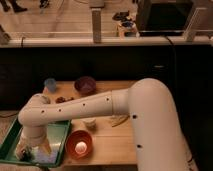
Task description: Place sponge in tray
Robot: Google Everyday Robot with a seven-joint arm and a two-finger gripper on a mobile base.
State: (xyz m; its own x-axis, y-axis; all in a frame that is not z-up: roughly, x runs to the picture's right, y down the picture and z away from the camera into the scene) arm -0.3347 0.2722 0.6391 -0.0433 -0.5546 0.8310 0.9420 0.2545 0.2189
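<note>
Orange bowl (79, 144), purple bowl (85, 85), pale blue cup (50, 84), banana (119, 120).

Gripper (31, 150) low, arm (100, 107) outstretched

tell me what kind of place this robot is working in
Probably an office or lab test area: a wooden table with bowls, a railing overlooking a lower floor, and the claw over the green tray.

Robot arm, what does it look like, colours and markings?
The arm is smooth, glossy off-white, built of fat rounded tubular segments with bulbous joints and small dark dots along its shell. No loose cables show. The gripper is pale with darker parts, low over the green tray.
</note>
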